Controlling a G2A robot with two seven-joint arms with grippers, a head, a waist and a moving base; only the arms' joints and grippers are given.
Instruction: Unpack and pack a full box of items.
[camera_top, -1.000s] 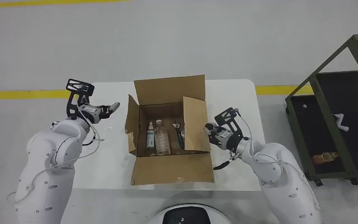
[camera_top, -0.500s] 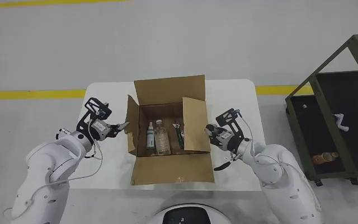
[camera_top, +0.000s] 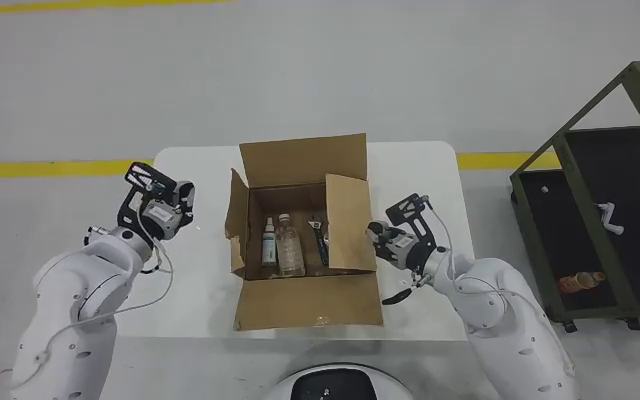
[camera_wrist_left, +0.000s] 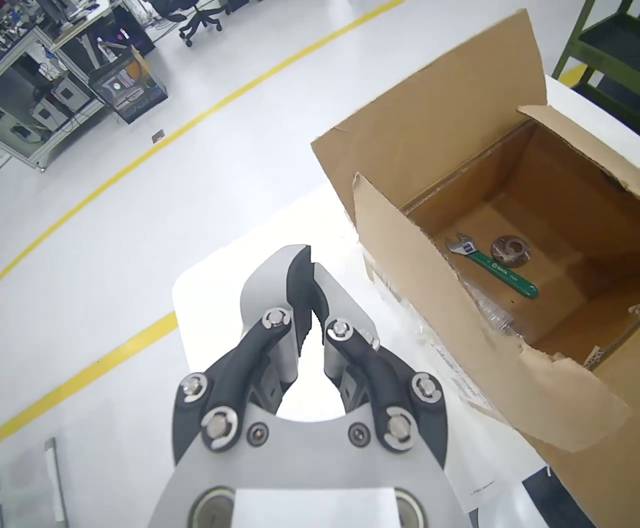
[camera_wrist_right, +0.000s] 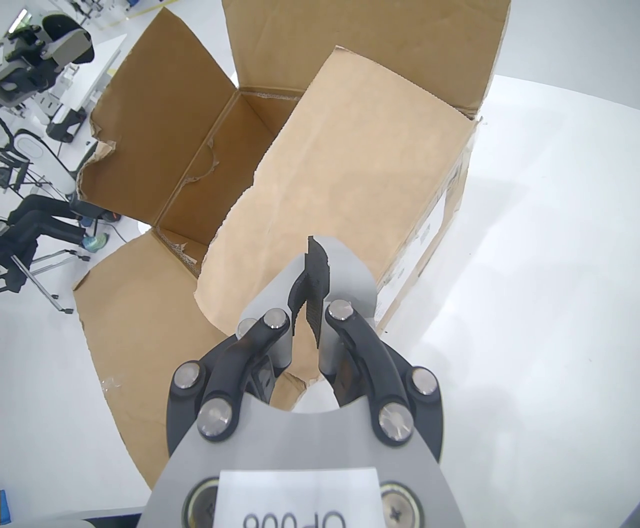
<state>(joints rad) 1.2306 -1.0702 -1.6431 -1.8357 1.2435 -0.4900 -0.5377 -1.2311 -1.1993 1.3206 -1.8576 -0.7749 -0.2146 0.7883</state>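
An open cardboard box stands mid-table with its flaps up. Inside lie a small spray bottle, a clear bottle and a green-handled wrench. The left wrist view shows the wrench beside a metal ring on the box floor. My left gripper is shut and empty, hanging over the table left of the box. My right gripper is shut, just outside the box's right flap, with nothing seen between its fingers.
The white table has bare room on both sides of the box. A dark green cart stands off the table's right end. A yellow line crosses the floor behind.
My left gripper swung down toward the box's left flap, then drew back and turned away to the left. The right arm and the box have not moved.
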